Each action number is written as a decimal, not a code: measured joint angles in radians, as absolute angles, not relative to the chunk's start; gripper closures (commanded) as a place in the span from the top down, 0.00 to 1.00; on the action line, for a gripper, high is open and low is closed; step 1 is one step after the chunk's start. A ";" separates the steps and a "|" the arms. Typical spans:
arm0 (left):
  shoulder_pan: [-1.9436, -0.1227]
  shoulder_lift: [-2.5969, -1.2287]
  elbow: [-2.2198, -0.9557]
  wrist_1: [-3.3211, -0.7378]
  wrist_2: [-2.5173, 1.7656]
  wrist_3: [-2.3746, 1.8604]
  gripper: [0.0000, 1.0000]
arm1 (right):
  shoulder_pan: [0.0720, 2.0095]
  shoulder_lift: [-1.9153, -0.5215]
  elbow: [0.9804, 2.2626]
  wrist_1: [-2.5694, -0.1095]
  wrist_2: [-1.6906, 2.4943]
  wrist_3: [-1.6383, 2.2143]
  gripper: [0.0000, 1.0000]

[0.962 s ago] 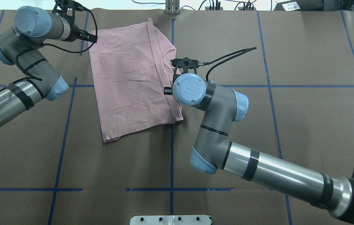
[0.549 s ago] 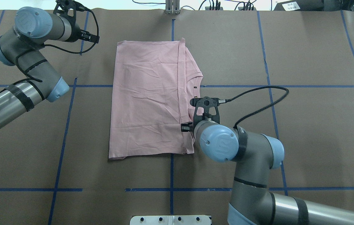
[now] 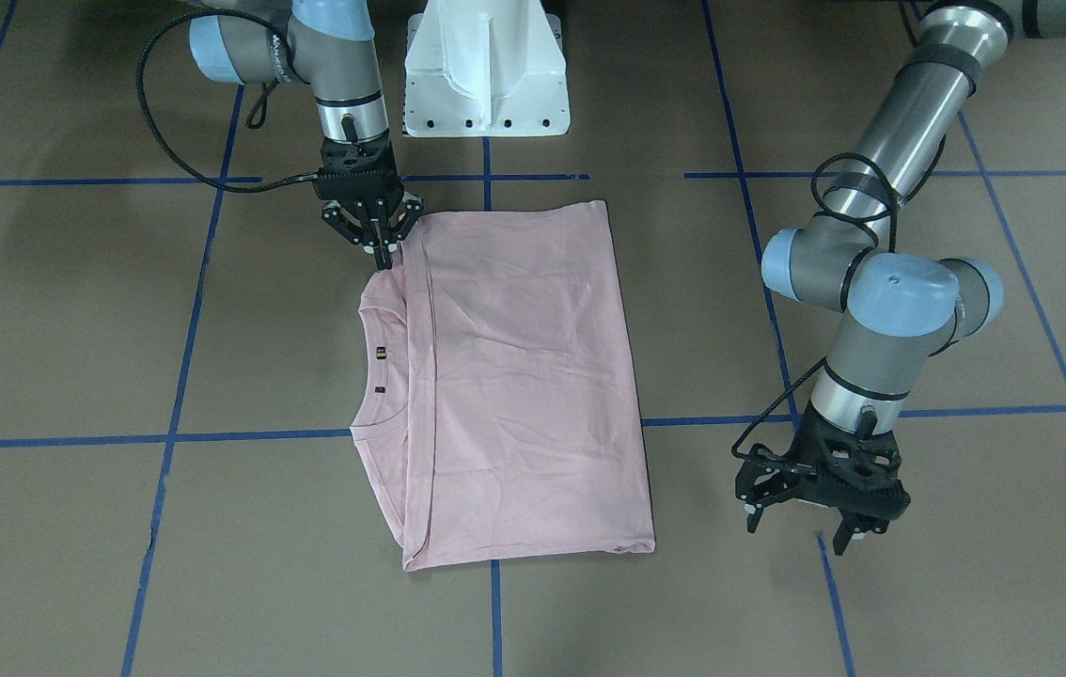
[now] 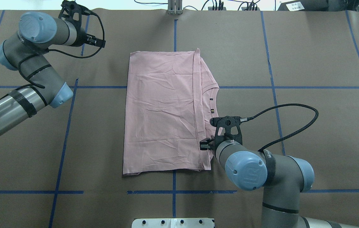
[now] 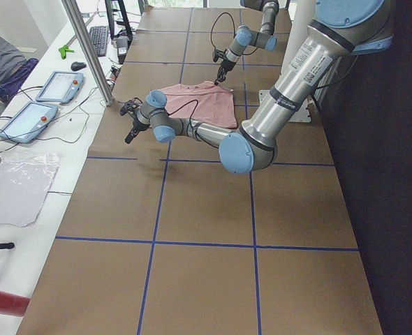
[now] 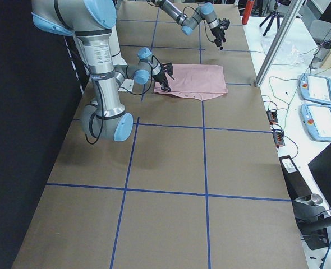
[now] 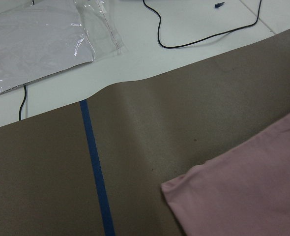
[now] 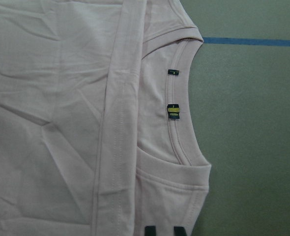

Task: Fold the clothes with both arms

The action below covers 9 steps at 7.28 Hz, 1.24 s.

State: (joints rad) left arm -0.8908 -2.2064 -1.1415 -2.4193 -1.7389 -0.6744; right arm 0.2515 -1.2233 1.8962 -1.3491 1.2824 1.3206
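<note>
The pale pink T-shirt lies folded lengthwise on the brown table, with its ribbed collar at the right edge and its print hidden. My right gripper is just opening to let go of the shirt's near corner beside the collar. It also shows in the overhead view. The right wrist view shows the collar and the folded hem close up. My left gripper is open and empty. It hovers left of the shirt's far corner and clear of it. That corner shows in the left wrist view.
The white pedestal base stands at the near edge. Blue tape lines grid the table. Beyond the far edge lies a white bench with a clear plastic bag, cables and tablets. A metal post stands at the far middle.
My right gripper moved right and toward the robot, dragging the shirt with it and squaring it up. The shirt's far corner has pulled away from my left gripper, which barely moved.
</note>
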 measured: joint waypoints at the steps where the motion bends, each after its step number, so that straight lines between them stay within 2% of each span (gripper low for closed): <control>1: -0.868 -2.169 -1.215 -2.414 -1.749 -0.701 1.00 | 0.250 -1.262 1.941 -1.348 1.287 1.317 1.00; 3: -0.792 -2.090 -1.381 -2.406 -1.809 -0.888 1.00 | 0.249 -1.333 2.027 -1.340 1.298 1.312 1.00; 7: -0.463 -1.839 -1.799 -2.290 -1.669 -1.249 1.00 | 0.249 -1.348 2.076 -1.338 1.298 1.320 1.00; 9: -0.313 -1.795 -1.895 -2.175 -1.569 -1.403 0.53 | 0.249 -1.347 2.076 -1.338 1.296 1.322 1.00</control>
State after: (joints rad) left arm -0.3131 -1.7952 -1.8954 -2.1755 -1.5692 -1.4026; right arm 0.2485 -1.3467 2.0761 -1.3376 1.2961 1.3217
